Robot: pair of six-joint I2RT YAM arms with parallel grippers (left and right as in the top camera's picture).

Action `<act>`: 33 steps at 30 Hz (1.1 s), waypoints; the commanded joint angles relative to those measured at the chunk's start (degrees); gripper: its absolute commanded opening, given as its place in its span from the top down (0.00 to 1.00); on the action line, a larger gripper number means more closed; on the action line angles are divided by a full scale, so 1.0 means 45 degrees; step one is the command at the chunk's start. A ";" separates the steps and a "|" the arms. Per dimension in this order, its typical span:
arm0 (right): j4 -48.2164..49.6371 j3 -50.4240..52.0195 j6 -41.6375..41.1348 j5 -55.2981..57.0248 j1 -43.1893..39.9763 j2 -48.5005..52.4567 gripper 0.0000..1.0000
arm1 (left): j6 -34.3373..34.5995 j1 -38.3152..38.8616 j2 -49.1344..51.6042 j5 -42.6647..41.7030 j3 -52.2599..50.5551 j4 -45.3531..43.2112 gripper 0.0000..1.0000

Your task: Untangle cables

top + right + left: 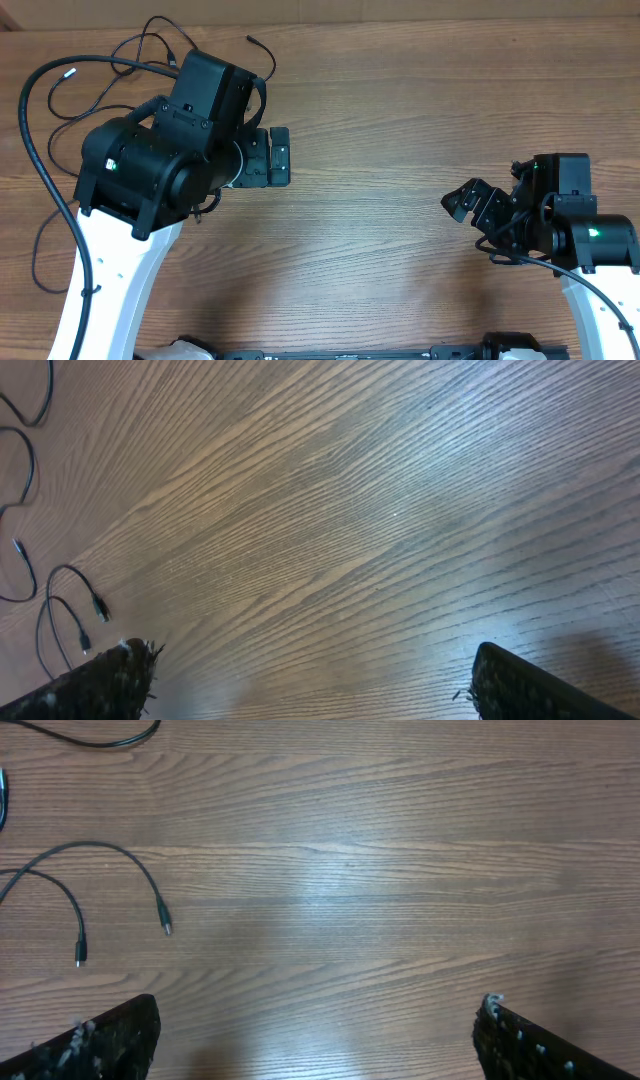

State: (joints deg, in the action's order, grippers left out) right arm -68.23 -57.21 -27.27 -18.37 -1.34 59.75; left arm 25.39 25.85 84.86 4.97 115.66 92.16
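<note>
The cables lie at the table's far left, partly hidden under my left arm. In the overhead view one plug end (252, 41) points up and left and a silvery tip (68, 72) shows on the left. My left gripper (282, 157) is open, to the right of them over bare wood. Its wrist view shows two plug ends (165, 925) (80, 958) on curved cords, left of the open left gripper (315, 1040). My right gripper (468, 220) is open far to the right. From the open right gripper (315, 685), the cables (98, 608) appear at the left edge.
A thicker black arm wire (35, 150) loops along the table's left side beside the thin cords. The wooden table (380, 120) stretches between the two arms. The arm bases stand at the near edge.
</note>
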 commanded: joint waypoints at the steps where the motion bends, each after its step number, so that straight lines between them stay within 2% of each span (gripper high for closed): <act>1: 0.0044 -0.0291 0.0078 0.0160 0.0073 -0.0019 0.00 | 0.0175 0.0024 -0.0131 -0.0024 0.0155 0.0005 0.00; 17: 0.0044 -0.0291 0.0126 0.1010 0.0073 -0.0019 0.00 | 0.0175 0.0024 -0.0131 -0.0024 0.0155 0.0005 0.00; 26: 0.0092 -0.0253 0.0126 0.3580 0.0073 -0.0180 0.00 | 0.0175 0.0024 -0.0131 -0.0024 0.0160 0.0005 0.00; 29: 0.0923 0.0189 0.0131 0.3842 0.0073 -0.0607 0.00 | 0.0175 0.0024 -0.0131 -0.0024 0.0160 0.0000 0.00; 33: 0.3473 0.1613 0.0131 0.3395 0.0083 -0.1894 0.00 | 0.0175 0.0024 -0.0131 -0.0024 0.0155 0.0005 0.00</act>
State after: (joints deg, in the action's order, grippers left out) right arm -56.47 -53.89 -26.92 -3.60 -1.34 55.68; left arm 25.41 25.85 84.86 4.99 115.66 92.14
